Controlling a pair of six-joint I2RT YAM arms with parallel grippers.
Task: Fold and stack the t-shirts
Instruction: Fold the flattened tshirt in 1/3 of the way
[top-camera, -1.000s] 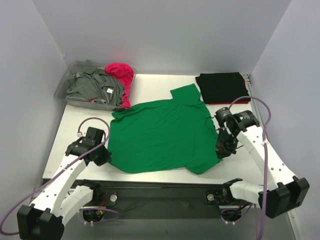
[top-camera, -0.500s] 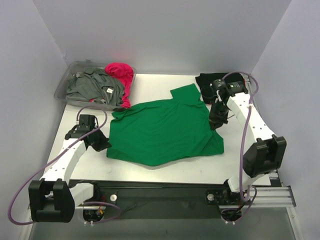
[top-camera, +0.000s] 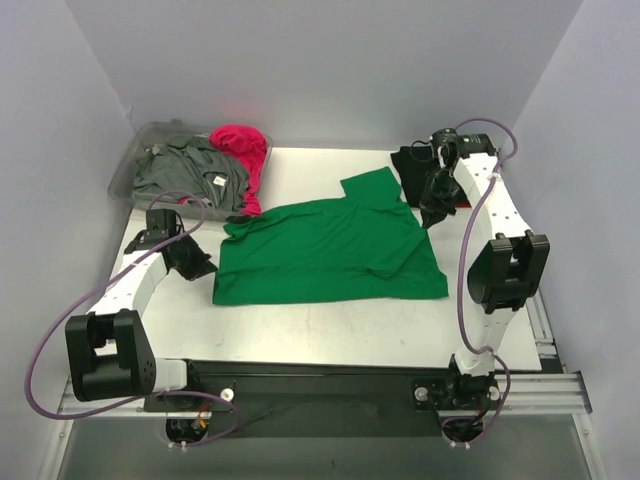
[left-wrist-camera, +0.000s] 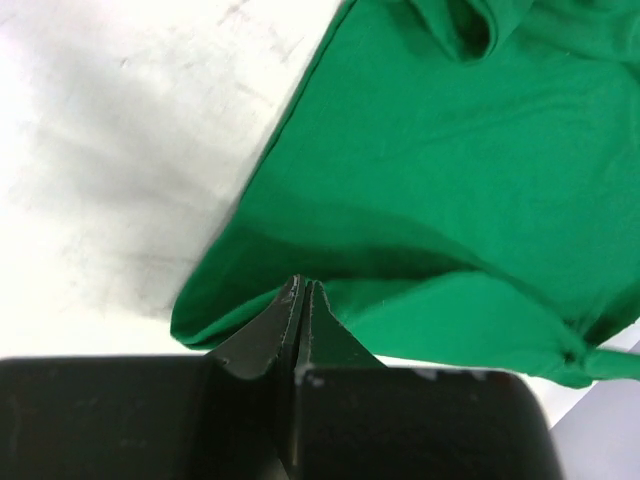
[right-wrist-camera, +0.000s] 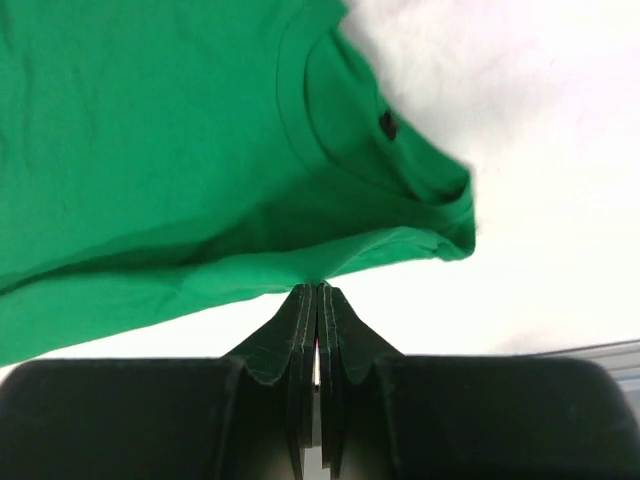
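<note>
Over at the 10 o'clock corner of the table, a clear bin holds the grey t-shirt and the pink t-shirt in a heap. Just nearer than it, the left tool is pressed together on a pinch of hem at the 9 o'clock end of the green t-shirt. That shirt lies across the middle with its long axis running 9 to 3, one sleeve pointing to 12. At its 2 o'clock edge, close to the collar, the right tool also pinches green cloth. So the shirt spans between the two tools, each holding its own end. The folded black t-shirt lies just behind the right tool at 1 o'clock. I'd say any carry that way risks brushing it, and the bin crowds the left arm.
</note>
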